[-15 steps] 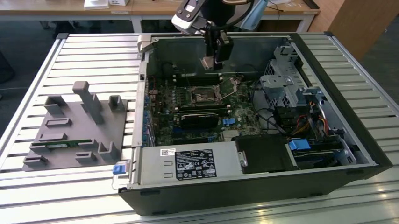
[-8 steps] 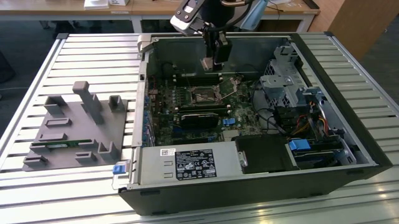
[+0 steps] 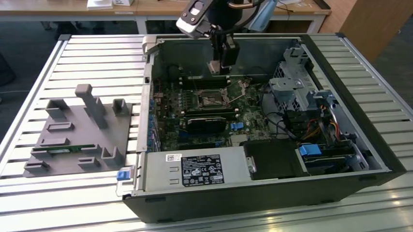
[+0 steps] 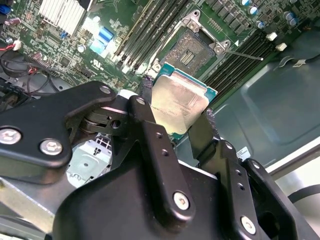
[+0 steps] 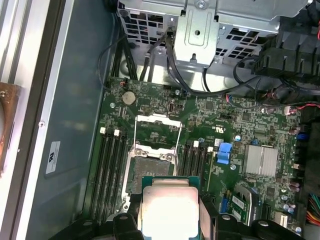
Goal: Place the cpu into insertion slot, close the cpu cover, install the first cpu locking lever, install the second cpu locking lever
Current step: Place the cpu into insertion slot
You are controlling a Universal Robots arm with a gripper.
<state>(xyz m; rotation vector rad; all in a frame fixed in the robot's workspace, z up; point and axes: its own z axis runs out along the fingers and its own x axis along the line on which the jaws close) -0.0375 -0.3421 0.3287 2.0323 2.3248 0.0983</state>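
Note:
My gripper (image 4: 178, 111) is shut on the cpu (image 4: 176, 100), a flat square chip with a dull silver top and a green rim, clamped at two opposite edges by the black fingers (image 4: 148, 95). In the exterior view the gripper (image 3: 221, 68) hangs inside the open computer case, above the board's far side, with the cpu (image 3: 213, 65) in it. The insertion slot (image 5: 150, 172) lies uncovered on the green board just beyond the held cpu (image 5: 167, 210), and it is also seen from the side (image 4: 194, 50). The cpu cover (image 5: 157, 118) stands flipped open past the slot. A thin wire lever (image 4: 243, 54) sticks out beside the slot.
Long black memory slots (image 5: 107, 165) flank the socket. A black card (image 3: 206, 123) and a silver label-bearing box (image 3: 200, 170) sit nearer the case front. A metal drive cage (image 3: 293, 87) with cables fills the exterior view's right. A grey fixture (image 3: 77, 130) stands on the slatted table.

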